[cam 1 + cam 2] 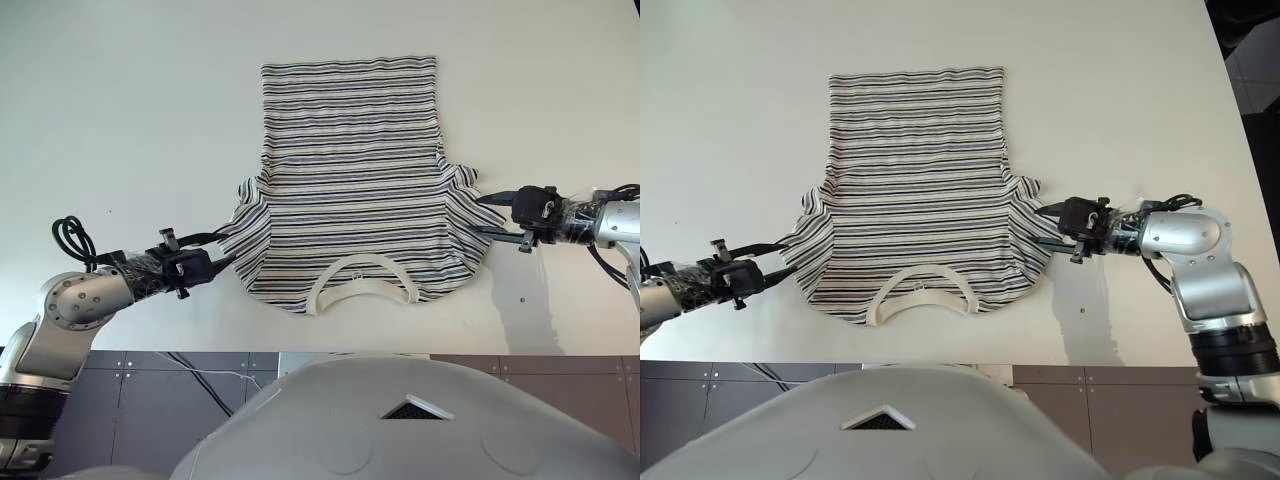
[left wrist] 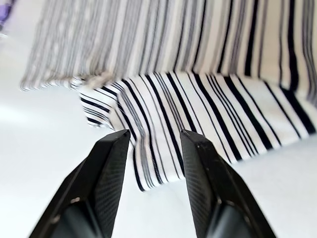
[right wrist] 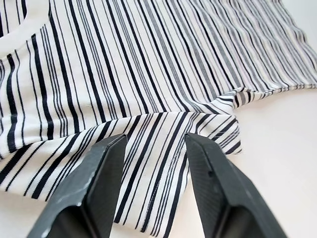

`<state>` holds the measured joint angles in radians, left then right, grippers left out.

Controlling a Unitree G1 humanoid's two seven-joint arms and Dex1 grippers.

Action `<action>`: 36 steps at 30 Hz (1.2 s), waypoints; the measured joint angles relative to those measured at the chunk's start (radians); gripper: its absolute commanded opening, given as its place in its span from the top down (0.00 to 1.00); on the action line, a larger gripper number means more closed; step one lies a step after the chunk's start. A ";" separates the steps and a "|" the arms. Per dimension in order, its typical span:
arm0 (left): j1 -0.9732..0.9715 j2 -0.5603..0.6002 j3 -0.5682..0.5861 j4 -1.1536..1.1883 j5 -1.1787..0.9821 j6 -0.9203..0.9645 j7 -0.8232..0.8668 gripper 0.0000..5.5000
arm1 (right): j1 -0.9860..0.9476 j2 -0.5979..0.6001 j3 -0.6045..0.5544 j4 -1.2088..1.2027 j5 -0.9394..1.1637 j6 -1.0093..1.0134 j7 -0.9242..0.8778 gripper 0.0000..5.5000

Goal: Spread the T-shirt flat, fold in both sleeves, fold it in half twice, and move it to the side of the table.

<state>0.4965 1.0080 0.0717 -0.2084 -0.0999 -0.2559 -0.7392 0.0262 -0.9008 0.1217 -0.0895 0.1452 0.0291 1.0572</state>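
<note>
A black-and-white striped T-shirt (image 1: 350,180) lies on the white table (image 1: 120,120), its cream collar (image 1: 362,283) toward the near edge and its hem at the far side. Both sleeves lie spread out at the sides. My left gripper (image 1: 226,248) stands open at the left sleeve's edge (image 2: 148,144), its fingertips (image 2: 111,168) just over the cloth. My right gripper (image 1: 484,214) is open at the right sleeve (image 3: 168,148), fingers (image 3: 99,183) on either side of the striped fabric.
The table's near edge (image 1: 300,350) runs just below the collar, with dark cabinet panels (image 1: 150,370) beneath. Bare tabletop lies left, right and beyond the shirt. A small dark mark (image 1: 1081,311) sits on the table near the right arm.
</note>
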 measured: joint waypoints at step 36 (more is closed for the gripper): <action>-0.024 -0.514 0.295 -0.177 -0.722 1.041 0.464 0.98 | 0.188 0.104 -0.337 -0.113 0.171 0.237 -0.220 0.60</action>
<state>0.4724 0.4935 0.3666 -0.3859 -0.8222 0.7850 -0.2753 0.2138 -0.7971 -0.2156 -0.2023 0.3165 0.2658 0.8371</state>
